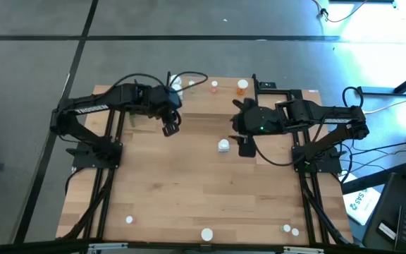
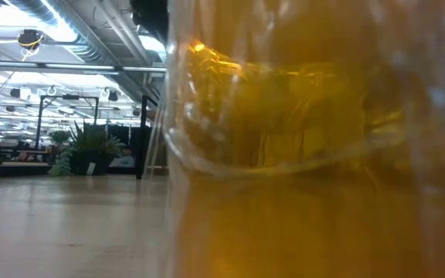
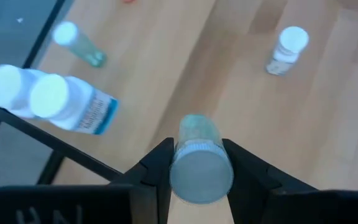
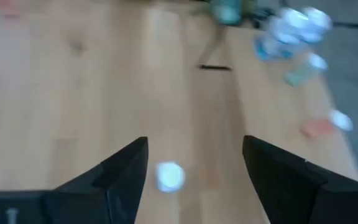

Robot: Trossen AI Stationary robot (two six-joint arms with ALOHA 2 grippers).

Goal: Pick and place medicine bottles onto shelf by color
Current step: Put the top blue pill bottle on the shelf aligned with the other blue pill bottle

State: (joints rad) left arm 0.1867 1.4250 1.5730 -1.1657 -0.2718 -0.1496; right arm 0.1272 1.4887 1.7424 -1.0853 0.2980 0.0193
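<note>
Near the table's point(image 1: 189, 204) far edge, the left gripper point(image 3: 197, 168) hangs by the shelf point(image 1: 210, 99), its fingers point(image 3: 157, 168) clamped on a pale green bottle point(image 3: 197, 155) with a white cap. Two white bottles point(image 3: 48, 99) stand at the shelf's far left corner; an orange one point(image 1: 242, 87) stands farther right. At the table's middle, the right gripper point(image 4: 194, 168) hovers with fingers wide apart and empty, above a white-capped bottle point(image 4: 169, 175). More bottles point(image 1: 207, 233) dot the near edge.

Blurred orange bottle point(image 2: 315, 154) perhaps, filling view
</note>
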